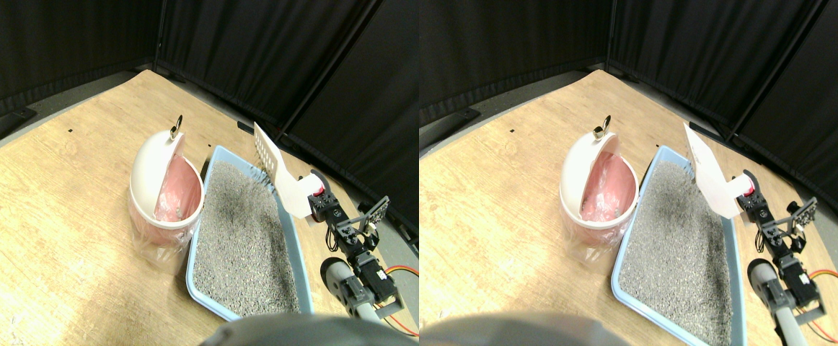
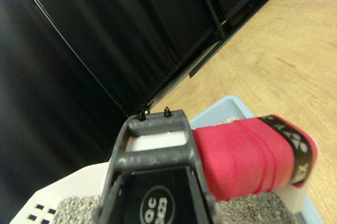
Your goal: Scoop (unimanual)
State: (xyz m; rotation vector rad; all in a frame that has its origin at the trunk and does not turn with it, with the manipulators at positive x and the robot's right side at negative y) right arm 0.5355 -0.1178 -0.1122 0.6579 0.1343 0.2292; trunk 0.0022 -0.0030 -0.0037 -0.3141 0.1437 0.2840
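Observation:
A white slotted scoop [image 1: 280, 175] hangs tilted over the far right rim of the light-blue litter tray [image 1: 195, 254], its blade pointing up and away. My right gripper [image 1: 318, 204] is shut on the scoop's red-wrapped handle [image 2: 247, 161], just outside the tray's right wall. Grey litter [image 1: 246, 231] fills the tray. In the wrist view, the scoop's white slotted blade [image 2: 47, 200] holds some grey litter [image 2: 79, 212], and the tray's blue corner [image 2: 221, 112] lies behind it.
A white bin [image 1: 152, 169] with a pink liner [image 1: 182, 189] and a swung-open lid topped by a metal ring [image 1: 177, 128] stands against the tray's left side. Black curtains [image 1: 282, 58] close off the wooden surface behind. An orange cable [image 1: 404, 272] loops beside my arm.

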